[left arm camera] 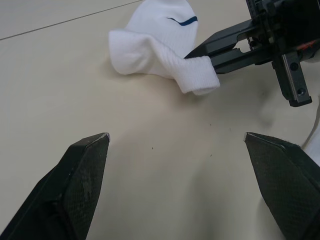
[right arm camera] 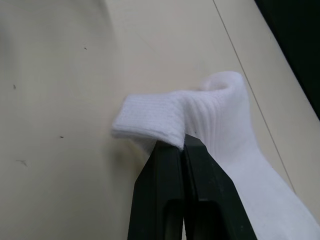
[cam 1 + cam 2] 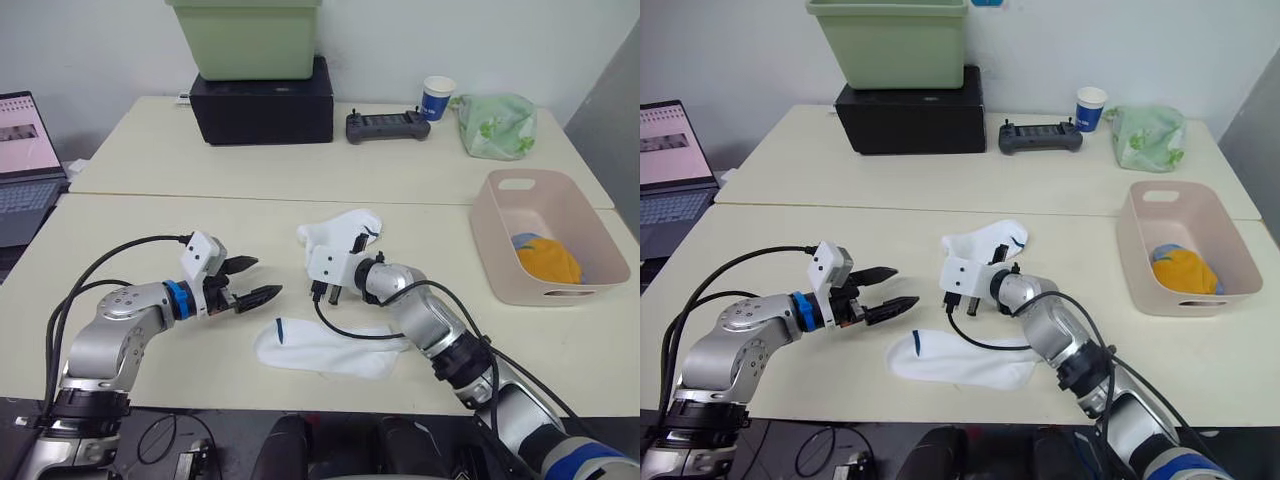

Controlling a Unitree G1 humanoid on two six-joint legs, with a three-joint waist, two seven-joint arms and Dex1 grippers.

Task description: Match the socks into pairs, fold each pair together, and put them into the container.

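Two hands: both sit low over the tabletop [image 3: 150, 220], in the lower half of the head view.
Right hand [image 2: 172, 145]: clenched on the cuff of the upper white sock [image 3: 340, 232], fingers pressed together with the ribbed edge draped over their tips.
Left hand [image 3: 255, 280]: released, its two fingers spread wide and holding nothing, aimed toward the middle of the frame.
Upper white sock: centre of the frame, crumpled, its blue mark facing up.
Lower white sock [image 3: 325, 350]: lower centre, lying flat on the tabletop just below the right hand, blue mark at its left end.
Basket [image 3: 500, 250]: right edge of the frame, well apart from both hands.
Step in hand, as I judge it: straightening out the gripped sock where it lies, before making the pair.
Doing it well: keep the pinch on the cuff, draw the sock out flat from cuff to toe, and use the free left hand to steady it before pairing.
Count, white socks: two, both on the tabletop.
Count, in the basket: an orange bundle [image 3: 548, 262] over a bit of blue [image 3: 523, 241]; how many socks I cannot tell.
Count, baskets: one.
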